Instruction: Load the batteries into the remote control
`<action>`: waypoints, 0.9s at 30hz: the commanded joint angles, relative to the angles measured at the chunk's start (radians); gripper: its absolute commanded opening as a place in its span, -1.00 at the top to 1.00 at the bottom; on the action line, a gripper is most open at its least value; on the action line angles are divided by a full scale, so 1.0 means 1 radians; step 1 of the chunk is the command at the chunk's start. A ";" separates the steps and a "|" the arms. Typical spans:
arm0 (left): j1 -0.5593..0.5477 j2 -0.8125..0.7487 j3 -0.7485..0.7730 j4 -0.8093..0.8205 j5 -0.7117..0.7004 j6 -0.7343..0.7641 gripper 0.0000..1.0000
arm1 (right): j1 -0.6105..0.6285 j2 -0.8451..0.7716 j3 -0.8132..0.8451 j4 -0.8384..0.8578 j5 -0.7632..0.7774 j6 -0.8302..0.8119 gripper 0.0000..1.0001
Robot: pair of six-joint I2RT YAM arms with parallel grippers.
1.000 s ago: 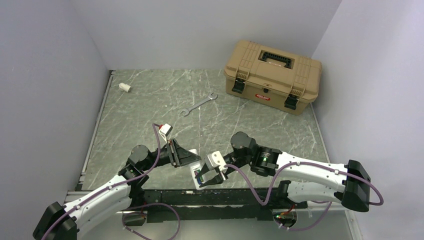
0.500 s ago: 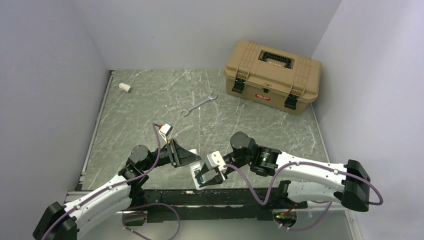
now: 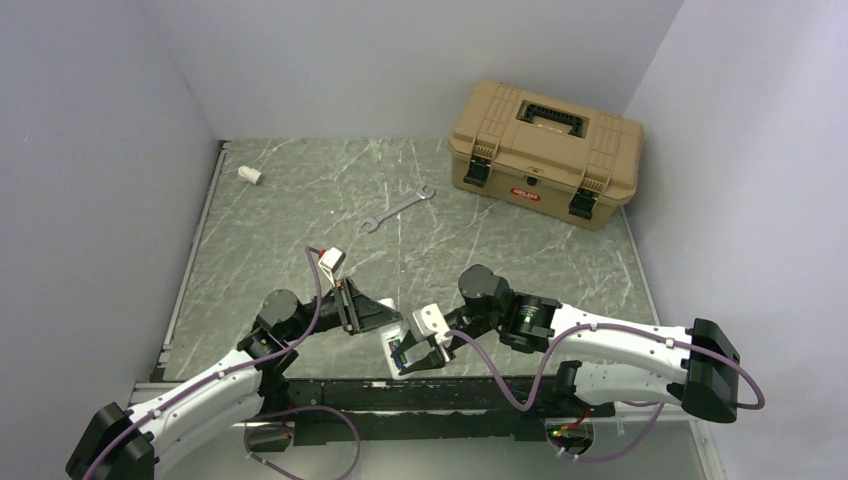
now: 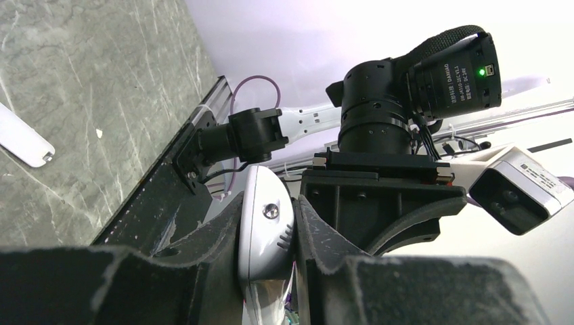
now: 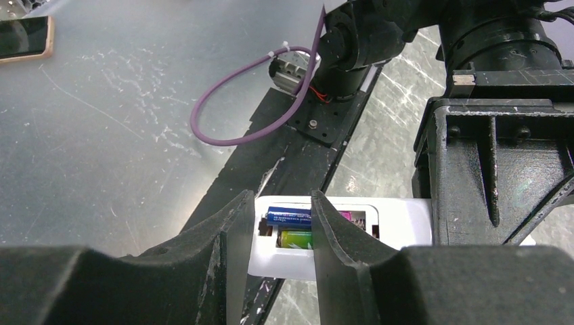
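Top external view: both arms are reaching inward and meeting low over the near edge of the desk, tips almost touching.
Left end effector: its jaws are pressing together on the remote control, one dark finger lying against each long side of the white body.
Remote control location: it is hanging in that grip above the desk's front rail, between the two arms, with its recessed face turning toward the right wrist camera.
Batteries: the dark blue battery and the green battery are lying side by side inside the recess, blue above green in the right wrist view, with a pink patch showing past the blue one.
Right end effector: its fingers are standing partly spread right over the open recess, nothing pinched between them; whether the tips are touching the remote control I cannot tell.
Loose white piece: it is lying flat on the desk, well apart from the held remote control.
Wrench: it is lying on the desk mid-way back, beside the toolbox.
Toolbox: it is sitting shut at the far right corner, handle folded down.
White tube stub: it is resting near the far left edge.
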 commanded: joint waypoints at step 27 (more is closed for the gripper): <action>-0.005 -0.003 0.006 0.112 0.020 -0.036 1.00 | -0.003 0.034 -0.042 0.060 0.100 -0.036 0.33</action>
